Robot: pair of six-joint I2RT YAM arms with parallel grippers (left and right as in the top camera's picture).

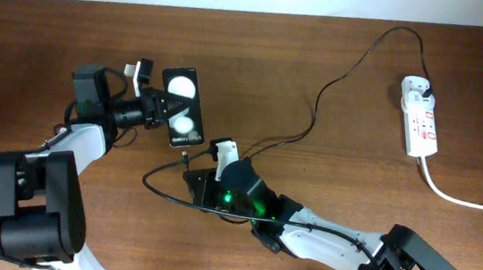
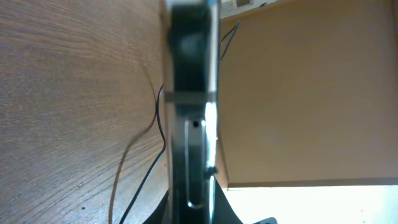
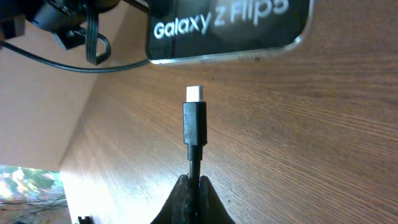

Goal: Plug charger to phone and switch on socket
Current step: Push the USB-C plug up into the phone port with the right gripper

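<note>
Brown wood-grain desk (image 1: 54,34). The left pincer (image 1: 161,109) is clamped on the long side edges of the small black glossy phone (image 1: 184,104), which is held face up above the centre-left of the desk with two white round reflections on its face. In the left wrist view the phone shows edge-on and blurred between that pincer's two sides. In the right wrist view the right pincer (image 3: 194,190) has its jaws pressed together on the long thin black charger (image 3: 194,124), gripping the cable just behind the small black connector. The connector's silver tip points straight at the phone's near end, the end with the white lettering "Galaxy Z Flip5". Tip and phone are close but apart, with a strip of bare wood between them. Overhead, the cable runs from the right pincer up and right across the wood to a black plug seated in the far end of the white elongated socket (image 1: 421,122), a strip with red markings on its face at the right of the desk, well apart from the phone. Cannot tell the position of its switches. A thick white cord (image 1: 451,195) leaves the socket's near end and runs off the right edge.
</note>
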